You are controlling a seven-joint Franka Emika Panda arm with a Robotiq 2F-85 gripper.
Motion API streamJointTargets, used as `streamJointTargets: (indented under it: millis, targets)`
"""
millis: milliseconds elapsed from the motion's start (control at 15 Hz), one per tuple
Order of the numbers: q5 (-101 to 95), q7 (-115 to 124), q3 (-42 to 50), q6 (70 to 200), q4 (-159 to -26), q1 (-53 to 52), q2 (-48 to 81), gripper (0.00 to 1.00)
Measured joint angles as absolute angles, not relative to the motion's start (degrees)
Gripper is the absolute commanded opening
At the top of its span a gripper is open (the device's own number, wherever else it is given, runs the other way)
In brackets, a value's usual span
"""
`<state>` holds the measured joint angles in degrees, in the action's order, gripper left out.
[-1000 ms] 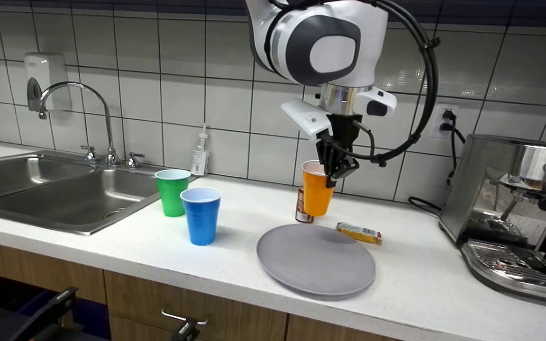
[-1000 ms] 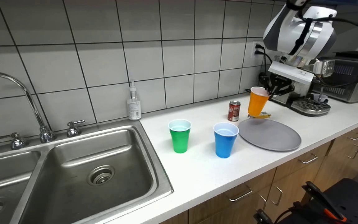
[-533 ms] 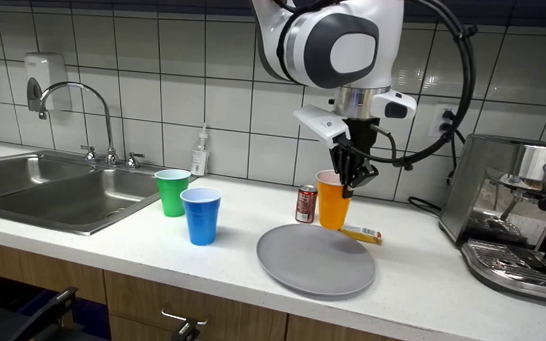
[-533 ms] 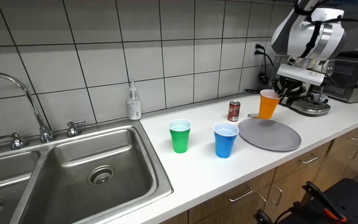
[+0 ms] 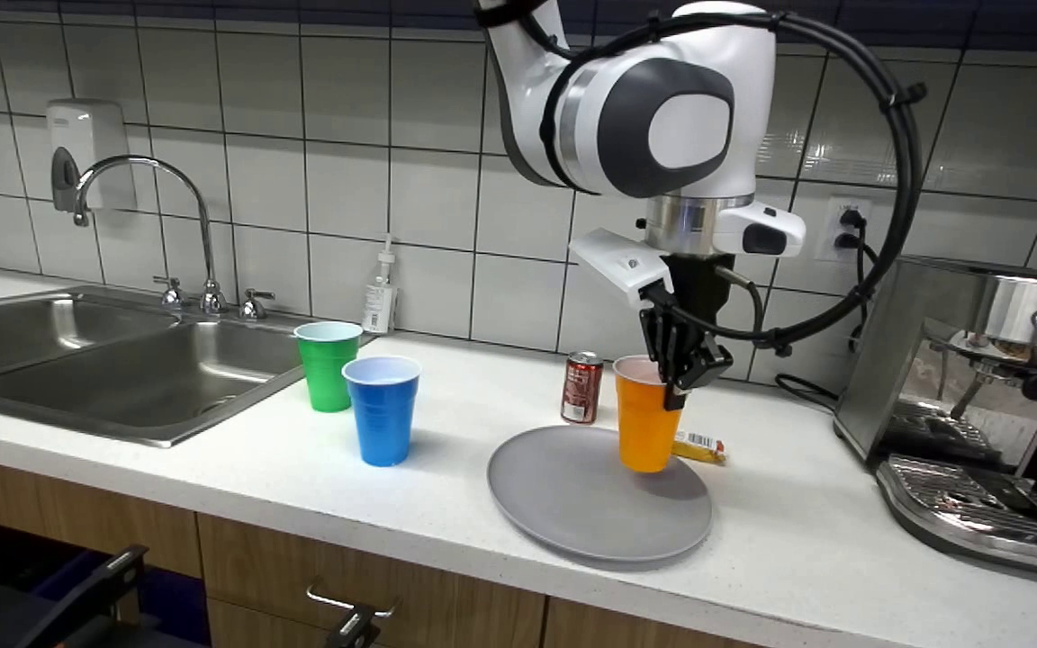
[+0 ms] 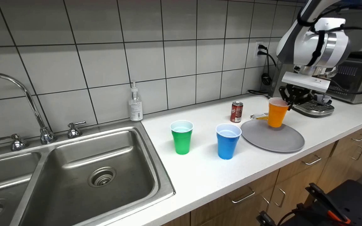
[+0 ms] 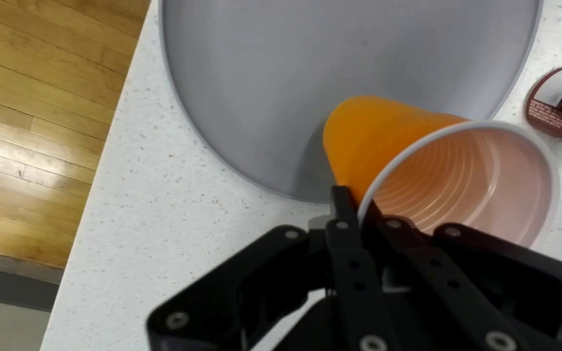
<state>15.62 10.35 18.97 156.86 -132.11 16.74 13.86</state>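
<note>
My gripper (image 5: 675, 396) is shut on the wall of an orange cup (image 5: 646, 427), pinching it at the rim. In the wrist view one finger (image 7: 342, 197) lies outside the cup and the other inside, with the white rim between them. The cup's mouth faces up and its base is over the grey plate (image 5: 563, 504), near the plate's edge. Whether base and plate touch I cannot tell. Partly behind the cup lies a yellow wrapped bar (image 5: 700, 447). A red can (image 5: 581, 389) stands beside the cup, apart from it.
A blue cup (image 6: 227, 144) and a green cup (image 6: 182, 139) stand between the plate and the steel sink (image 6: 165, 185). Against the tiled wall is a soap bottle (image 6: 135, 106). A coffee machine (image 5: 978, 405) occupies the counter beyond the bar.
The gripper has carried the orange cup downward and away from the sink side, from above the can's place to over the plate. The can shows fully now, and the bar is more covered.
</note>
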Motion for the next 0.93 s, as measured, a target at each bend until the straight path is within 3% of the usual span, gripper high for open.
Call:
streamJointTargets:
  millis: [933]
  targets:
    - [15.52, 14.95, 20.38, 156.85, -129.26, 16.74, 18.82, 0.03]
